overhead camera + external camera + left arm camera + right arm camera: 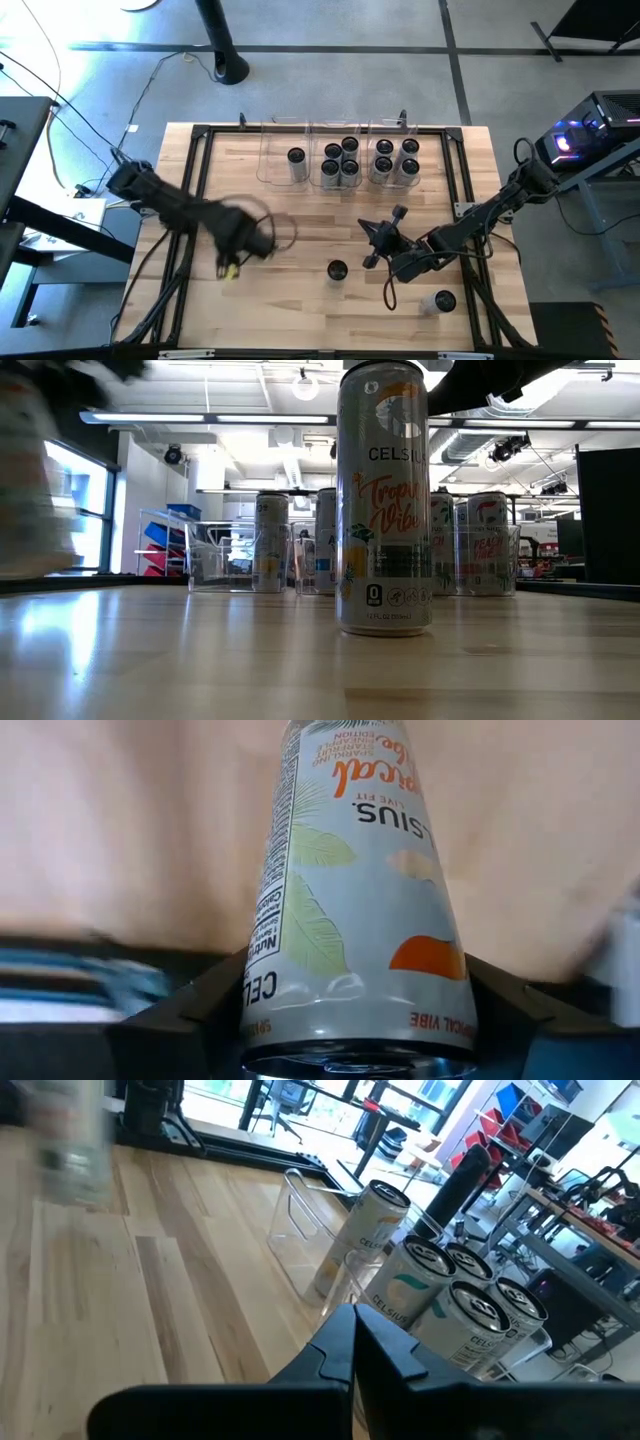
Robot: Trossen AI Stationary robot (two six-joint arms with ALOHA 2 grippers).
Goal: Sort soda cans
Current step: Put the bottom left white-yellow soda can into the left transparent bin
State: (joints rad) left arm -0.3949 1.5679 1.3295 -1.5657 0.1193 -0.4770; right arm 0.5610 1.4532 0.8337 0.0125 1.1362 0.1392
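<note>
My left gripper (240, 248) hangs over the table's left half, shut on a pale soda can (350, 900) with orange print, which shows as a blur (30, 480) in the low view. One can (336, 270) stands upright on the wood near the middle (384, 500), and another (440, 300) stands at the near right. My right gripper (375, 238) is shut and holds nothing, right of centre (352, 1342). At the far side one can (296, 160) stands in the left clear bin, and several fill the other two bins (340, 160) (396, 158). My left gripper pinches the can between its two fingers (200, 1010), one on each side of the can's wall just below its rimmed top end (262, 1010). The fingers come from above, slanting steeply down. The can hangs below them, bottom end down, roughly upright.
Three clear plastic bins (272, 150) stand in a row along the far edge. A black frame (200, 135) rims the table. Bare wood lies between the bins and the two loose cans. Cables run down the left side (150, 290).
</note>
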